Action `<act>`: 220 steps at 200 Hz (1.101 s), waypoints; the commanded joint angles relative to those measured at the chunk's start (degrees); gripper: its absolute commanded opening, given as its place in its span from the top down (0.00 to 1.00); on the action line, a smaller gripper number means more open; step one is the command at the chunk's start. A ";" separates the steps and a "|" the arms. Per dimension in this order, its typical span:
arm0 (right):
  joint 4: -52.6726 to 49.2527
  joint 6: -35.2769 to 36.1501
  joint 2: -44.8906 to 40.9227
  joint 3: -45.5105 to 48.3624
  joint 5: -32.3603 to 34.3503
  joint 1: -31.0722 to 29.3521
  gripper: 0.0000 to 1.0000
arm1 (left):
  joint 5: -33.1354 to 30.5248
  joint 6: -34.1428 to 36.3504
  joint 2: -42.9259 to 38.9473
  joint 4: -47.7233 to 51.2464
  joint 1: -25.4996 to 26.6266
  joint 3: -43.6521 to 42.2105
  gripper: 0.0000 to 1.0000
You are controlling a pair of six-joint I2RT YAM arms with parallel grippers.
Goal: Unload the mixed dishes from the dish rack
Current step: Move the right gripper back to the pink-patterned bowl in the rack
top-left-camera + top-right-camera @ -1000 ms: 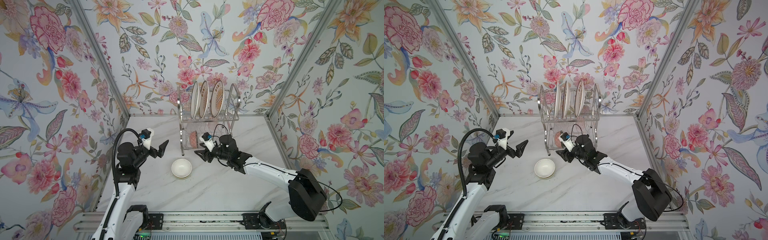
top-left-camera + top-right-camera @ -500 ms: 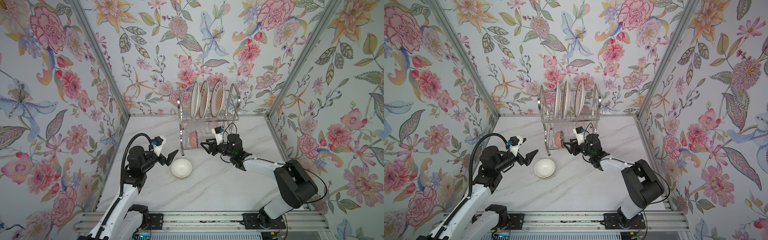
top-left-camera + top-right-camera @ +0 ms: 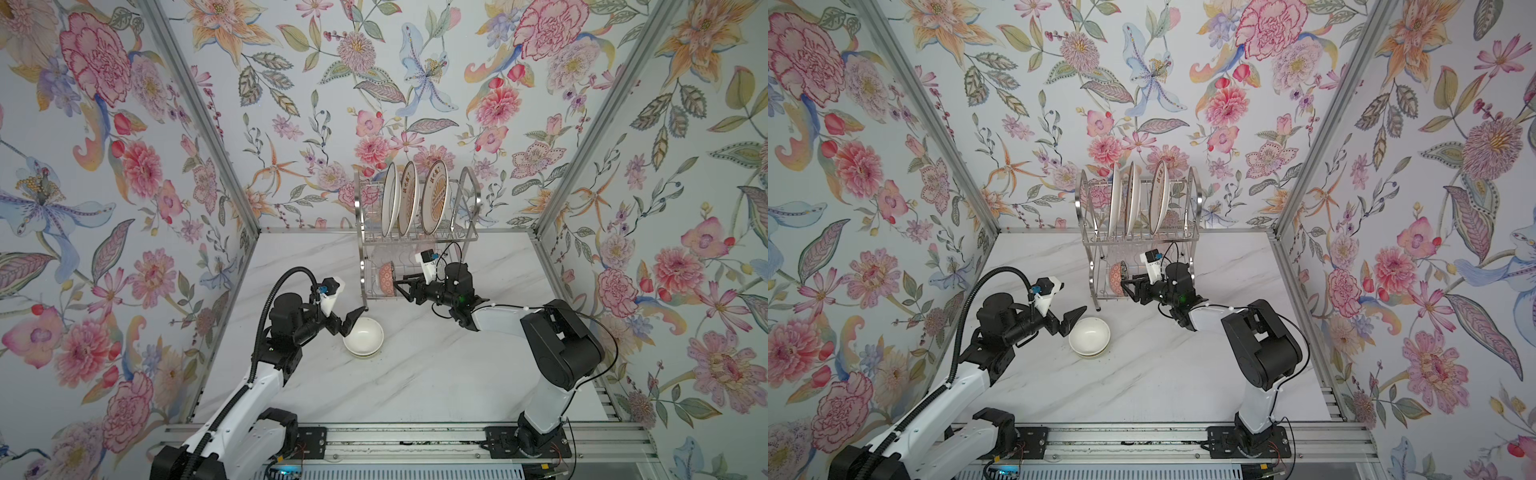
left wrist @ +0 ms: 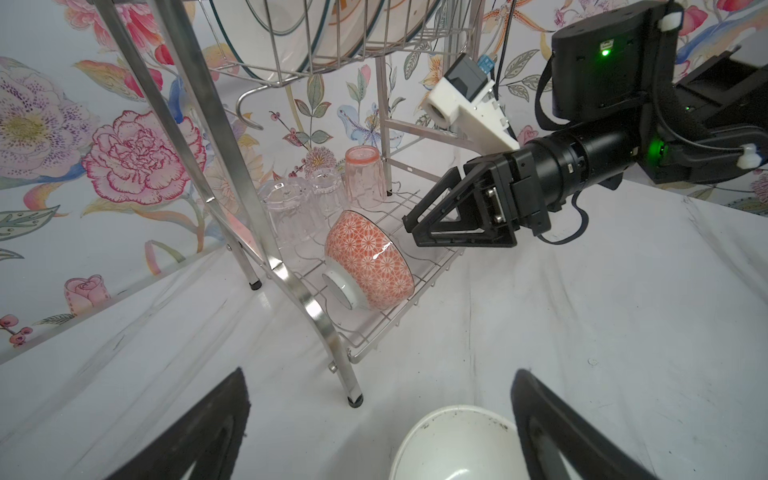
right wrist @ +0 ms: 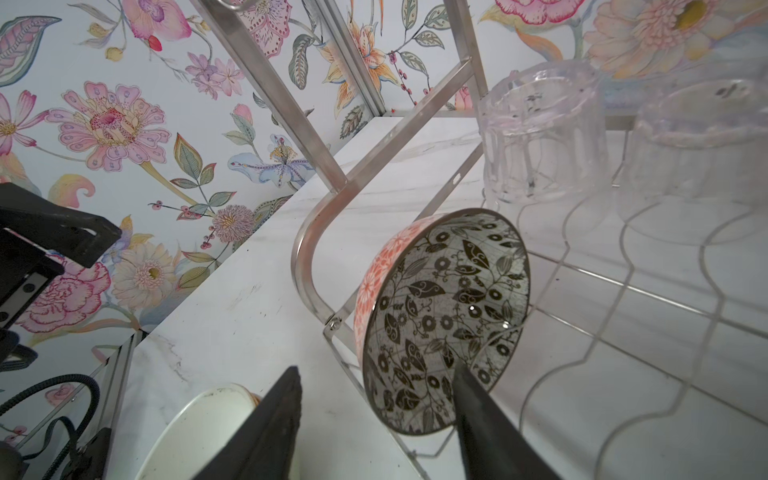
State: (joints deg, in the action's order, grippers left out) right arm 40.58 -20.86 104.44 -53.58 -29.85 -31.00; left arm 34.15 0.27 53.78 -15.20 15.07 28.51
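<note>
Our right gripper is roughly half open, jaws either side of the rim of the patterned bowl on the lower shelf of the dish rack. We can't tell if it's touching. Left gripper is spread wide and empty at the white bowl on the marble table. Plates up top, floral walls all round.

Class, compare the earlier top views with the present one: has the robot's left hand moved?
Yes. In a top view the left hand has swung rightward, from clear of the unmoved white bowl to its rim, jaws open.
</note>
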 commanded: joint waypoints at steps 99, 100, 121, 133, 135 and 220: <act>-0.58 -3.60 9.96 -11.31 -5.75 -0.54 0.47 | -4.85 2.43 0.02 0.26 0.85 -1.10 0.01; -0.59 -3.63 10.02 -11.34 -5.75 -0.55 0.47 | -4.87 2.44 0.10 0.17 0.89 -1.14 0.01; 0.12 -4.83 10.91 -11.63 -6.01 -0.94 0.49 | -5.12 2.68 0.32 -0.04 0.91 -1.15 0.01; -0.05 -5.23 11.25 -12.01 -6.26 -1.07 0.50 | -5.15 2.72 0.49 -0.08 0.94 -1.09 0.01; -0.10 -5.24 11.34 -12.06 -6.32 -1.14 0.50 | -5.15 2.72 0.50 -0.18 0.91 -1.13 0.01; -1.03 -7.86 13.80 -14.61 -8.69 -1.60 0.59 | -4.88 2.90 1.72 -0.95 0.88 -0.62 0.01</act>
State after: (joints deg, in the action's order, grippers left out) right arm 39.81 -27.35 116.36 -66.52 -36.73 -32.25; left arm 29.54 2.42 55.13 -15.18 15.40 27.70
